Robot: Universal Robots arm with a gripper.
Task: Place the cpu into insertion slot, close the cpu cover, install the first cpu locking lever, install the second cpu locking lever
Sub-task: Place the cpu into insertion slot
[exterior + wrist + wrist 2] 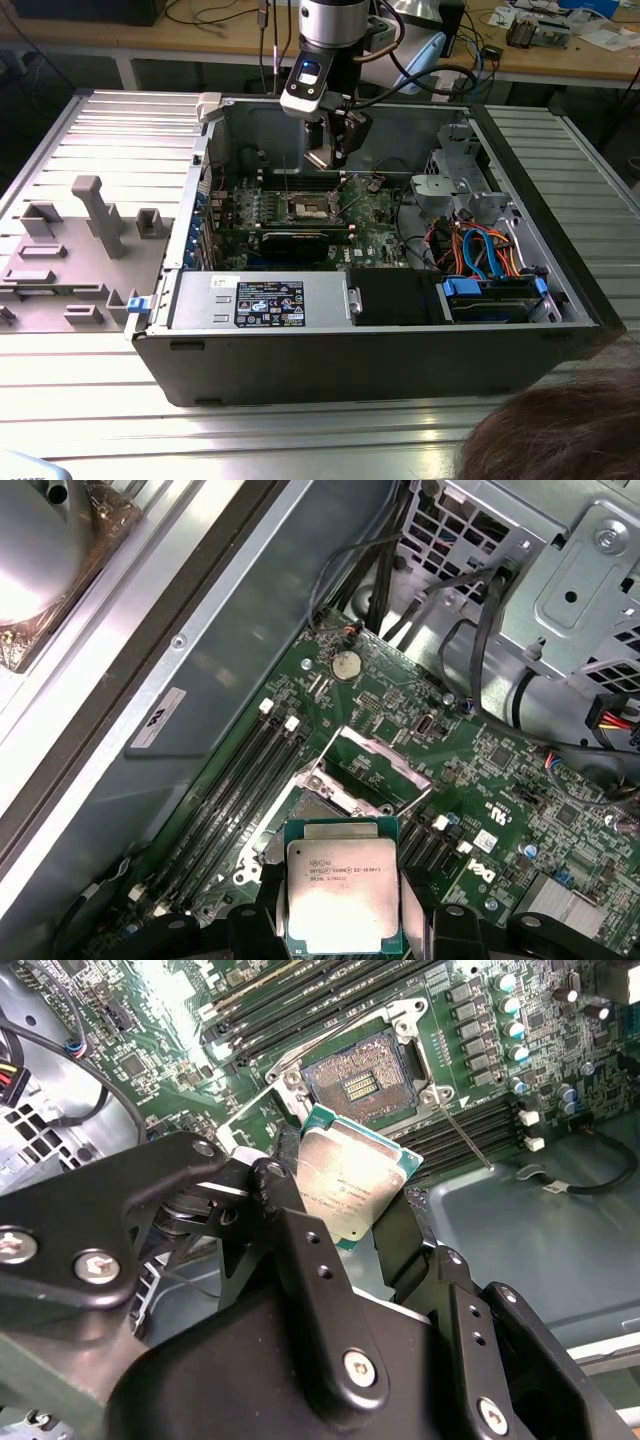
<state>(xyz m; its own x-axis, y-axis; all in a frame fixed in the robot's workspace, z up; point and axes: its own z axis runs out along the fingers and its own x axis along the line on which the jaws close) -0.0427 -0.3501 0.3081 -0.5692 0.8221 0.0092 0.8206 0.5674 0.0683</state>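
My gripper (345, 1200) is shut on the cpu (352, 1182), a flat square chip with a dull silver top, gripped by its edges between two black fingers (285, 1215). The chip hangs tilted a short way above the insertion slot (360, 1082), whose dark centre lies bare inside a shiny rim. In the first wrist view the cpu (343, 895) covers part of the slot (300, 810), and the cpu cover (377, 760) stands swung up beyond it. A thin locking lever (466, 1140) sticks out beside the slot. In the exterior view the gripper (330, 152) hovers inside the open computer case, over the slot (305, 207).
Long memory slots (300, 1000) flank the socket on both sides. A black graphics card (295, 242), power supply (260, 300), drive cage (450, 180) and coloured cables (480, 255) fill the case. A grey fixture tray (70, 240) lies at the exterior view's left. A person's head (560, 435) is at the lower right.
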